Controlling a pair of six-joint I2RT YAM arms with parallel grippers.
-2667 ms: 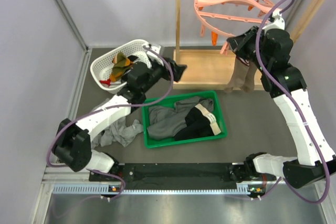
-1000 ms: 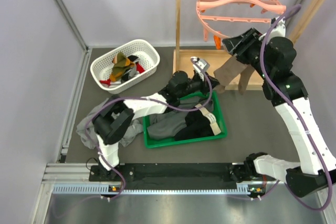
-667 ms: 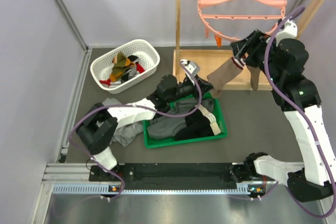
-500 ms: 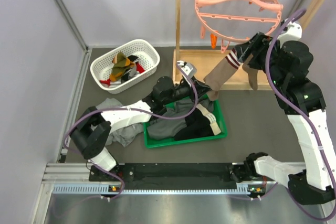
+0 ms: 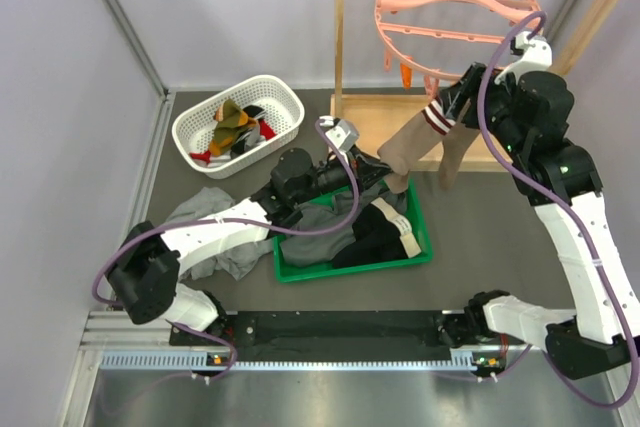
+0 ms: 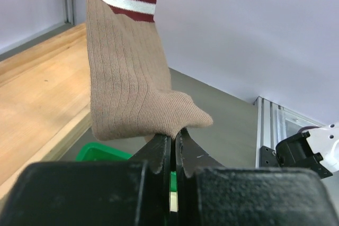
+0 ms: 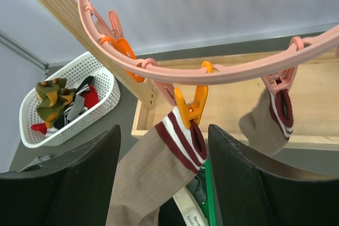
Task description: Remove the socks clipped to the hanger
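L gripper (image 6: 172,142) is clamped tight on the toe of a tan sock (image 6: 127,83), fingers pressed together w/ the fabric pinched between them; in the top view it sits at 12 o'clock of the green bin (image 5: 350,269), arm stretched across from the lower left. The sock runs up at a slant toward 1 o'clock; its maroon-and-white cuff is held in an orange clip (image 7: 190,107) on the hanger (image 7: 212,72). R gripper (image 7: 163,136) hangs just under the ring w/ fingers wide apart, one each side of the cuff; can't tell if they touch it. A second tan sock (image 7: 262,125) w/ the same striped cuff hangs from a pink clip (image 7: 278,83) at 3 o'clock of the first. The hanger hooks on the wooden rack (image 5: 340,27), approx 1 o'clock in the top view. White basket (image 5: 285,97) at 10 o'clock of the bin holds mixed socks; bin holds grey and black garments.
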